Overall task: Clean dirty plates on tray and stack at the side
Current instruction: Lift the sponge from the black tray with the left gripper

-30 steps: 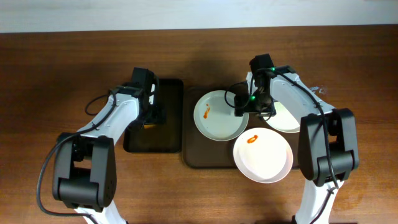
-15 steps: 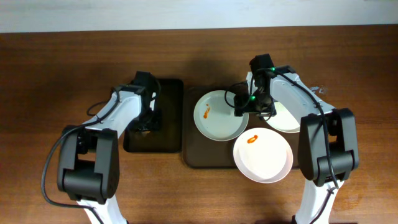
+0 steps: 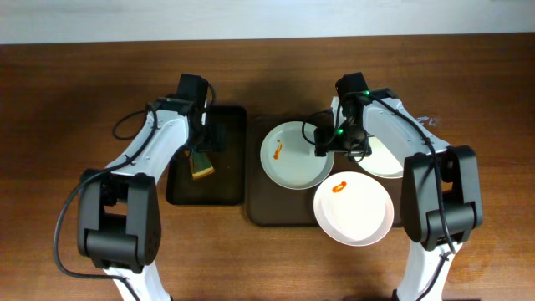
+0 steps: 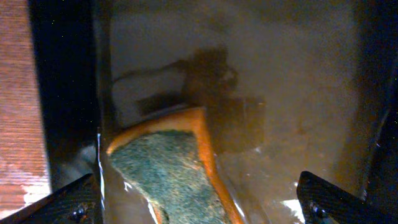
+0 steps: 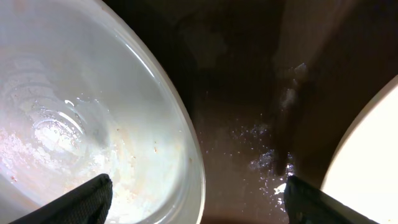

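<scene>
tray (image 3: 263, 205) is laid with its long side left to right | three round plates are laid flat, face up: back-left plate (image 3: 294, 159), back-right plate (image 3: 383, 161), front plate (image 3: 355, 213) poking over the tray's near rim | left gripper (image 4: 202, 200) is held with fingers apart over the sponge (image 4: 166, 175) on the black tray (image 3: 226, 188) | right gripper (image 5: 202, 199) is held with fingers apart between the back plates

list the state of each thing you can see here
left plate, dirty, orange smear, on tray
front plate, dirty, orange smear, overhangs tray's front edge
right plate, partly hidden, no smear visible
tray, holds the plates
sponge, lying loose on black tray
left gripper, open above sponge
right gripper, open, between two plates
</scene>
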`<action>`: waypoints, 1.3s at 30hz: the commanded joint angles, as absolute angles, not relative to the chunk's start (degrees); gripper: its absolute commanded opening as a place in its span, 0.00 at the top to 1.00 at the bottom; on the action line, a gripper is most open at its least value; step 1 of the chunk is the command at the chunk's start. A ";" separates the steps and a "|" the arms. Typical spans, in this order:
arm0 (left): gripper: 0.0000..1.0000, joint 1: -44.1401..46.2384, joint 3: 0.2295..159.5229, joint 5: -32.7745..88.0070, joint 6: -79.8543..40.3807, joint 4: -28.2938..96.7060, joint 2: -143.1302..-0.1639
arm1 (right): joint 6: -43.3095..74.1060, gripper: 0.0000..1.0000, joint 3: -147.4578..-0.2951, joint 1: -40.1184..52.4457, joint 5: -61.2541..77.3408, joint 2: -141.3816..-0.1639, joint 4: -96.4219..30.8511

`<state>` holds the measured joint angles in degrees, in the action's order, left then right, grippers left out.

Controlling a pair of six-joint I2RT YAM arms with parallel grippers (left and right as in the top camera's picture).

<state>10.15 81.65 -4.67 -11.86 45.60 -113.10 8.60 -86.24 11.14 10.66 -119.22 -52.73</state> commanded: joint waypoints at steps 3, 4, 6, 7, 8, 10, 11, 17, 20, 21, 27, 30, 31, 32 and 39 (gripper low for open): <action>0.05 10.07 75.90 -7.35 -15.20 39.59 -113.58 | 8.45 0.11 -86.43 11.51 10.94 -119.31 -52.93; 0.16 10.07 74.78 -7.35 -15.20 37.12 -113.58 | 8.45 0.11 -86.43 11.51 10.94 -119.31 -52.93; 0.31 10.07 74.24 -6.55 -15.16 34.65 -113.58 | 8.45 0.11 -86.43 11.51 10.94 -119.31 -52.88; 0.37 10.07 74.24 -5.02 -14.76 33.98 -113.58 | 8.45 0.10 -86.43 11.51 10.94 -119.31 -52.77; 0.46 10.07 74.24 -1.87 -12.36 33.19 -113.58 | 8.45 0.10 -86.43 11.51 10.94 -119.31 -52.73; 0.46 10.07 74.24 2.35 -8.88 33.15 -113.58 | 8.45 0.10 -86.43 11.51 10.94 -119.31 -52.73; 0.30 10.07 74.24 1.91 -8.91 33.32 -113.58 | 8.45 0.10 -86.43 11.51 10.94 -119.31 -52.75; 0.20 10.07 74.24 0.14 -8.91 32.01 -113.58 | 8.45 0.11 -86.43 11.51 10.96 -119.31 -52.77; 0.88 10.07 74.24 -0.01 -8.88 31.83 -113.58 | 8.45 0.11 -86.43 11.53 10.96 -119.31 -52.80; 1.00 10.04 74.24 -0.01 -8.91 31.70 -113.58 | 8.45 0.10 -86.43 11.53 10.96 -119.31 -52.80; 0.10 10.04 74.24 0.01 -8.88 31.79 -113.58 | 8.45 0.10 -86.43 11.51 10.96 -119.31 -53.17; 0.37 10.04 74.24 0.03 -8.88 33.15 -113.58 | 8.45 0.11 -86.43 11.53 10.96 -119.31 -53.19; 0.49 10.07 74.24 0.03 -8.88 33.67 -113.58 | 8.45 0.10 -86.43 11.53 10.96 -119.31 -53.17; 0.80 10.07 74.24 0.03 -8.88 33.71 -113.58 | 8.45 0.10 -86.43 11.51 10.96 -119.31 -53.17; 0.27 10.00 74.24 0.01 -8.88 34.92 -113.58 | 8.45 0.10 -86.43 11.51 10.96 -119.31 -53.21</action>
<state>10.15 74.65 -0.38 -9.02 33.74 -113.16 8.60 -86.24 11.14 10.66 -119.22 -52.97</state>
